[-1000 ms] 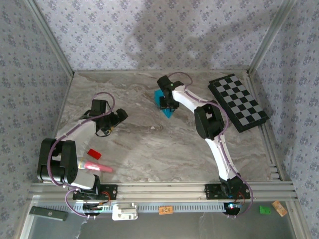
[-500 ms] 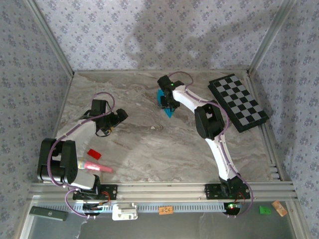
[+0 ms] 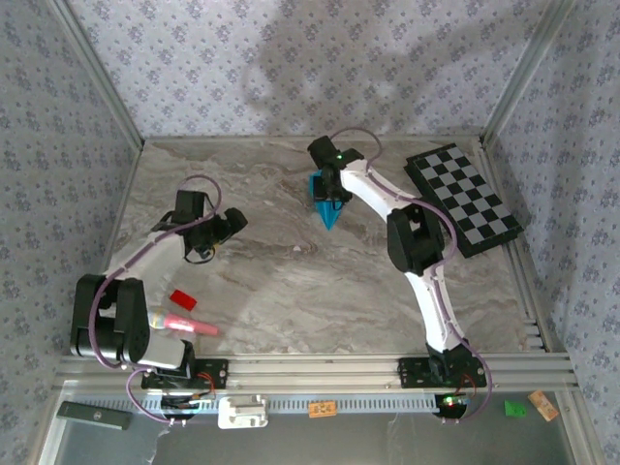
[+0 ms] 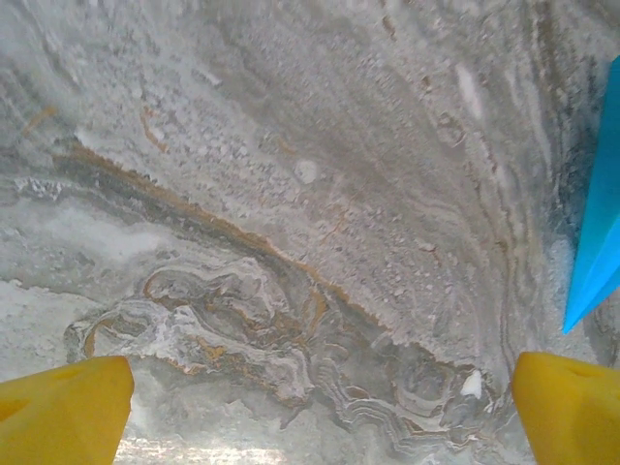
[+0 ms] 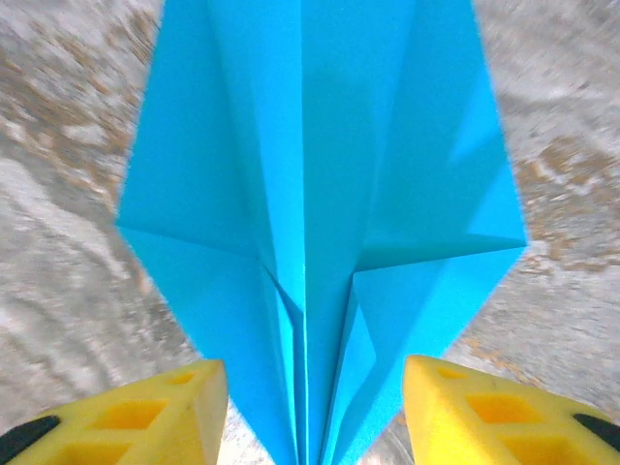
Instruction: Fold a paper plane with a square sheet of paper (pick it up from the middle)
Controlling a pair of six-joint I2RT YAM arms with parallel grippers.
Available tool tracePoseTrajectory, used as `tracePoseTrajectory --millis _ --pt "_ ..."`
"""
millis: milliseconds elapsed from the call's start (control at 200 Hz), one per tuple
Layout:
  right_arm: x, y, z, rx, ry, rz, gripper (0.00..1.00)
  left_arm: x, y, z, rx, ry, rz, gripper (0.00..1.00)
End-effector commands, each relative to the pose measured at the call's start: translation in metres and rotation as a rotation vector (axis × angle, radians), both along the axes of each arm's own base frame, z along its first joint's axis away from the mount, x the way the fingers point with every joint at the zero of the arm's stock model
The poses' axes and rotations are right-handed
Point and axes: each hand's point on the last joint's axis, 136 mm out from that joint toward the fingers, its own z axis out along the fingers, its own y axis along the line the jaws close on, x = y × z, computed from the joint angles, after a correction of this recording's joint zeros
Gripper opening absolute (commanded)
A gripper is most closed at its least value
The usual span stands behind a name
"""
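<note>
The left gripper (image 3: 221, 231) is hanging over the grey marbled tabletop (image 3: 291, 286). Its yellow fingertips (image 4: 60, 412) are standing spread wide and released, with bare marble lying between them. Behind these jaws, toward the left arm's base, a small red rectangular block (image 3: 182, 299) and a pink rod-like object (image 3: 186, 324) are lying near each other. In the left wrist view, the pointed end of the cyan-blue folded paper plane (image 4: 596, 223) is showing just ahead of the right-hand fingertip, apart from it.

That plane is lying flat on the marble directly under the right gripper (image 5: 312, 417). The right jaws are standing parted and are not pinching. One yellow finger (image 5: 126, 412) is sitting on each side of the plane's narrow pointed end, each just beside a paper edge. The centre creases are running straight down the gap between the fingers, and the wider folded wings are spreading out ahead of the fingertips.

Well off to the right of these jaws, a black-and-white checkered oblong board (image 3: 463, 199) is lying at an angle near the table's right edge.
</note>
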Motion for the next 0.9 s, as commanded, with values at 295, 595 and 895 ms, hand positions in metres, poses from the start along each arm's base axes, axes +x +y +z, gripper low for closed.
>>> tracePoseTrajectory --millis 295,595,895 --pt "-0.029 -0.062 0.153 0.023 -0.449 -0.091 0.81 0.019 0.064 0.099 0.3 -0.285 0.161 1.0" --pt "-0.086 -0.192 0.134 -0.228 -0.679 -0.324 1.0 -0.007 0.135 0.125 0.579 -0.557 0.433 1.0" --pt "-0.126 -0.3 0.061 -0.36 -0.638 -0.525 1.0 -0.02 0.165 0.077 0.81 -0.543 0.402 1.0"
